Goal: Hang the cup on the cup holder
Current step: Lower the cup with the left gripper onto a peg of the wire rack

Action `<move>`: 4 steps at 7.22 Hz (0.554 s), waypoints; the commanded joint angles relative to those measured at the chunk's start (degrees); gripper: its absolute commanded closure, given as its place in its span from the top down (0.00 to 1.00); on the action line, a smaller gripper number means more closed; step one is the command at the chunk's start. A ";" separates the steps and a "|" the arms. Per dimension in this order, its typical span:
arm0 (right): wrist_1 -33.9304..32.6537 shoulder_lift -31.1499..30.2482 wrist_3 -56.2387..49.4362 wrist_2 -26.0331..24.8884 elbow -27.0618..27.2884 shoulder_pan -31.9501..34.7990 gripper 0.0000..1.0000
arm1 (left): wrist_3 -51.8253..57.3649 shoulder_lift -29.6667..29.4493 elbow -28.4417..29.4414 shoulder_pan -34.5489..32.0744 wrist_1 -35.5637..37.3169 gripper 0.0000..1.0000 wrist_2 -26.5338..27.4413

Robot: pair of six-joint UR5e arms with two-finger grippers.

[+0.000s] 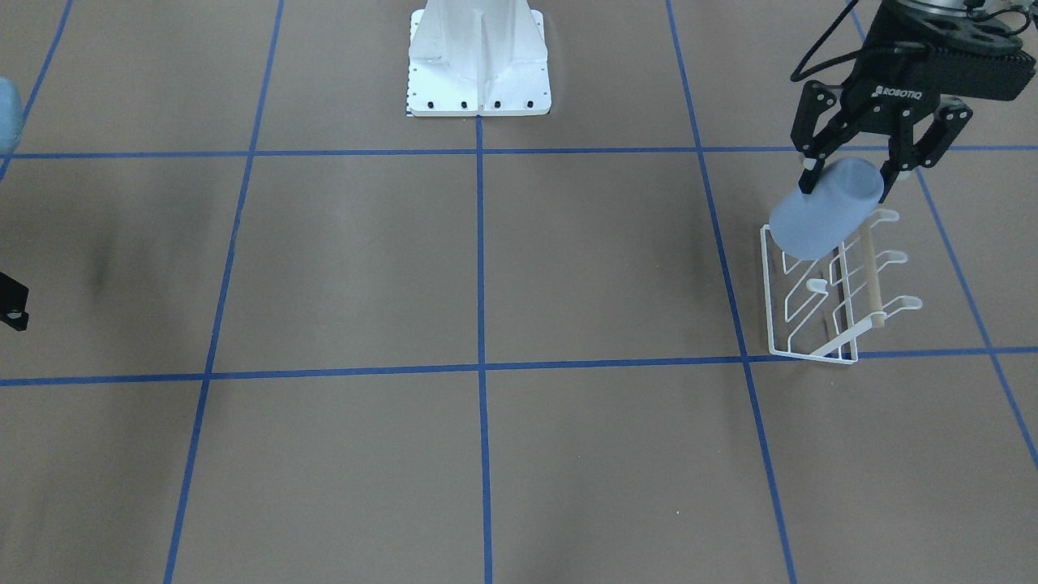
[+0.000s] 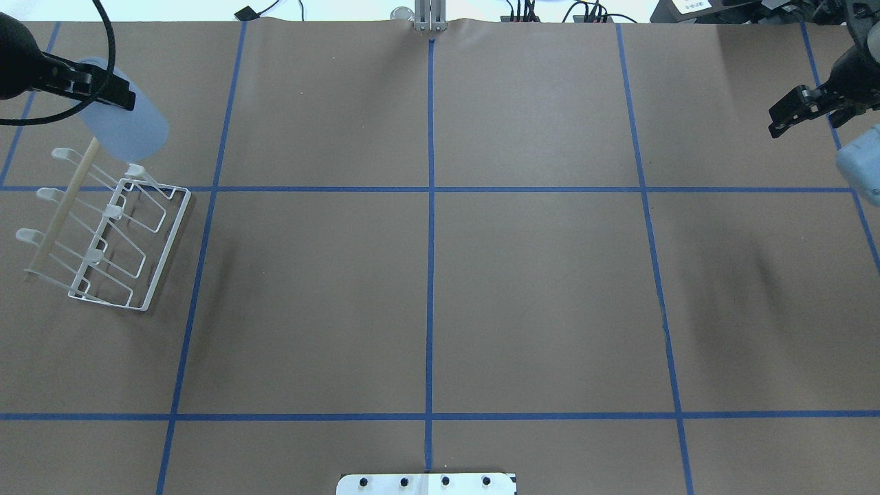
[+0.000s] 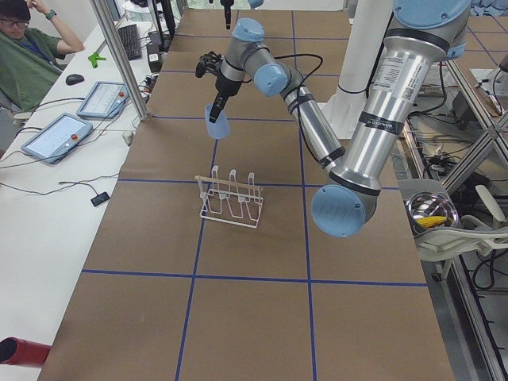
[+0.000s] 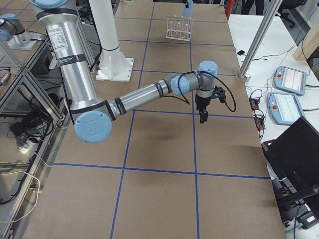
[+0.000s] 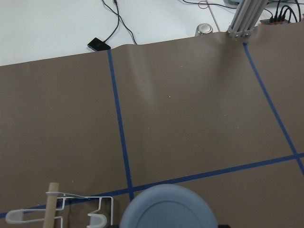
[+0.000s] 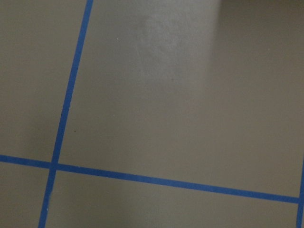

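Note:
My left gripper (image 1: 847,174) is shut on the light blue cup (image 1: 821,212), fingers across its base end. The cup hangs tilted in the air over the robot-side end of the white wire cup holder (image 1: 835,296), which stands on the table with its wooden dowel (image 1: 873,276). In the overhead view the cup (image 2: 130,130) is just beyond the holder (image 2: 110,237). The left wrist view shows the cup's round base (image 5: 166,209) and holder prongs (image 5: 57,213). My right gripper (image 2: 797,110) hangs over the table's far right, holding nothing; its jaw state is unclear.
The white robot pedestal (image 1: 478,61) is bolted at the table's robot side. Brown table paper (image 2: 426,275) carries blue tape grid lines. A person and tablets (image 3: 71,135) are on the operators' side. The right arm's blue joint cap (image 2: 859,168) shows at the overhead view's right edge.

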 commanded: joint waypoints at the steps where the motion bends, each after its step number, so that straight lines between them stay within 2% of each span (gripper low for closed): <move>1: 0.00 -0.46 0.25 0.54 0.08 0.32 1.00 | 5.76 -0.07 5.82 -1.67 0.06 0.00 -0.15; 4: -0.80 -0.81 1.05 1.59 -0.36 0.42 1.00 | 6.40 -0.68 10.49 -1.59 -0.82 0.00 -0.33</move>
